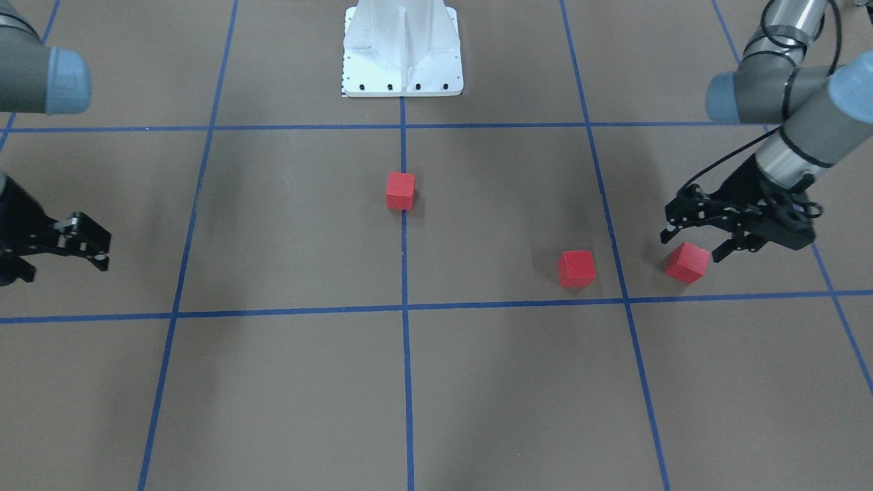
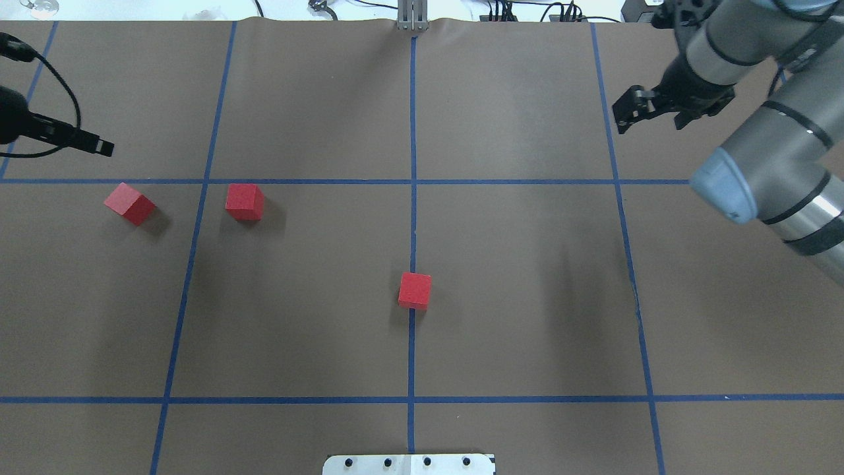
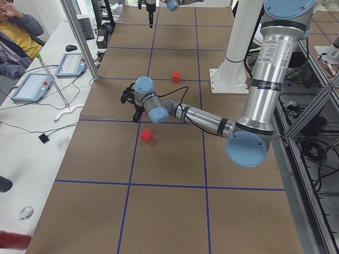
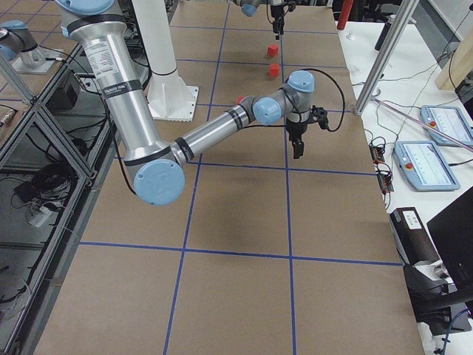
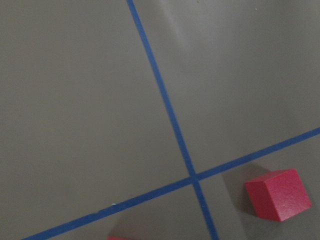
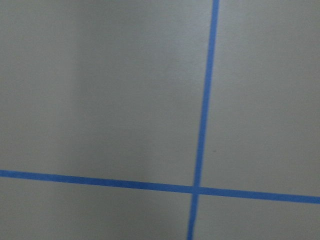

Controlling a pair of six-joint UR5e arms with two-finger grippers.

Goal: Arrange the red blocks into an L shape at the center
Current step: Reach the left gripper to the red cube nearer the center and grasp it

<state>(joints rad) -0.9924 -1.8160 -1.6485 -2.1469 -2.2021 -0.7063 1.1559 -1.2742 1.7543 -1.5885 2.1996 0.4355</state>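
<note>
Three red blocks lie on the brown floor. One (image 2: 415, 291) sits on the middle vertical blue tape line (image 2: 412, 224), also seen in the front view (image 1: 400, 190). A second (image 2: 244, 201) (image 1: 576, 268) lies left of centre. The third (image 2: 130, 203) (image 1: 687, 262) lies farthest left, turned at an angle. My left gripper (image 1: 690, 245) is open and moves high above the table, a little to the side of this third block, not touching it. The left wrist view shows one block (image 5: 277, 194) beside a tape crossing. My right gripper (image 2: 636, 112) (image 1: 92, 247) is open and empty, far from all the blocks.
The white metal robot base (image 1: 402, 61) stands at the robot's edge of the grid. Blue tape lines divide the floor into squares. In the left side view an operator and tablets (image 3: 32, 84) are at a white bench beside the table.
</note>
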